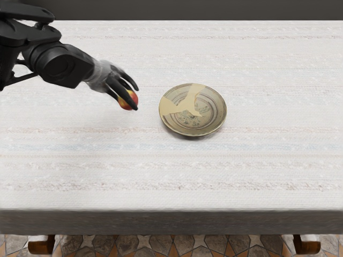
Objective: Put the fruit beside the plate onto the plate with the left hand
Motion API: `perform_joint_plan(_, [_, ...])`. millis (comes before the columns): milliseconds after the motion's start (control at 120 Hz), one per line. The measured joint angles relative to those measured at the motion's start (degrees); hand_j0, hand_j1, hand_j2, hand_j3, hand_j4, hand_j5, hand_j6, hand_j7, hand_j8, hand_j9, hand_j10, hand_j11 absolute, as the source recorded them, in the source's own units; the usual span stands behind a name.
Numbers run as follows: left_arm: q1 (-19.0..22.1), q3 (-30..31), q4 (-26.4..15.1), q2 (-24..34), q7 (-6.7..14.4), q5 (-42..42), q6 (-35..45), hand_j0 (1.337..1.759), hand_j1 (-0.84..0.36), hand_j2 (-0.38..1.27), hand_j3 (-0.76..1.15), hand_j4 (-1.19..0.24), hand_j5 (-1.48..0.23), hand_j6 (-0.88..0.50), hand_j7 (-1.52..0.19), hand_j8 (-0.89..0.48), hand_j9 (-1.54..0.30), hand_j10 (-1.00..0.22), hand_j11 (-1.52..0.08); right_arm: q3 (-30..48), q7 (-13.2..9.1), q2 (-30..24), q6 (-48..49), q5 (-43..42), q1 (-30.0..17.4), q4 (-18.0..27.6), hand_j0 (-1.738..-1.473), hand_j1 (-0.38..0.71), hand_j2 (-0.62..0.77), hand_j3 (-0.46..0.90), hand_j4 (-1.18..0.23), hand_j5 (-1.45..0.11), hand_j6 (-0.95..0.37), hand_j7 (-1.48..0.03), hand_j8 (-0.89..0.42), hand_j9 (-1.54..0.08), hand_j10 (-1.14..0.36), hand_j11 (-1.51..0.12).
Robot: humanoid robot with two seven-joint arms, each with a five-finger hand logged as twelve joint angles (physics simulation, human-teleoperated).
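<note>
seemingly the grasp is in hand: the fruit [130, 100] is clamped by the fingers [127, 81] of the left hand [111, 80], at nine o'clock of the plate [216, 121], apart from it. a carry toward three o'clock, then release, is called for.

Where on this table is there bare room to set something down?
Bare cloth runs right of the round olive ceramic plate and along the pale table's near edge. Crowded: left of the plate, where the left hand grips the red-yellow fruit.
</note>
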Motion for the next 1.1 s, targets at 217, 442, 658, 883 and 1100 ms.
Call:
perform_joint_plan(217, [5.6,-15.7,6.6,-6.1,0.0,4.0,-0.2,1.648,-0.32,0.39,0.00,-0.81,-1.26,-0.43,-1.20,-0.30,-1.18,-0.50,-1.15,0.0,0.0,0.0,0.0,0.0,0.0,0.0,-1.658,-0.33,0.00,0.00,-0.02,-0.02,-0.02,-0.02,-0.02,-0.02,-0.02,-0.02])
perform_joint_plan(442, [10.4,-21.8,11.7,-9.4,-0.1,7.5,0.1,1.649,-0.33,0.42,0.00,-0.81,-1.27,-0.42,-1.19,-0.32,-1.18,-0.49,-1.17,0.0,0.0,0.0,0.0,0.0,0.0,0.0,-1.658,-0.33,0.00,0.00,-0.02,-0.02,-0.02,-0.02,-0.02,-0.02,-0.02,-0.02])
perform_joint_plan(658, [13.9,-22.4,15.7,-11.3,-0.2,8.8,0.5,1.650,-0.32,0.40,0.00,-0.81,-1.28,-0.43,-1.18,-0.34,-1.18,-0.50,-1.17,0.0,0.0,0.0,0.0,0.0,0.0,0.0,-1.658,-0.33,0.00,0.00,-0.02,-0.02,-0.02,-0.02,-0.02,-0.02,-0.02,-0.02])
perform_joint_plan(883, [15.7,-22.0,16.6,-12.1,-0.1,9.8,5.2,1.655,-0.02,0.17,0.00,-0.41,-0.62,-0.27,-0.58,-0.23,-0.58,-0.30,-0.58,0.0,0.0,0.0,0.0,0.0,0.0,0.0,-1.658,-0.33,0.00,0.00,-0.02,-0.02,-0.02,-0.02,-0.02,-0.02,-0.02,-0.02])
perform_joint_plan(1100, [14.5,-21.5,15.9,-5.4,0.1,10.0,6.4,1.657,0.21,0.06,0.00,-0.15,-0.22,-0.10,-0.21,-0.09,-0.21,-0.11,-0.21,0.0,0.0,0.0,0.0,0.0,0.0,0.0,-1.658,-0.33,0.00,0.00,-0.02,-0.02,-0.02,-0.02,-0.02,-0.02,-0.02,-0.02])
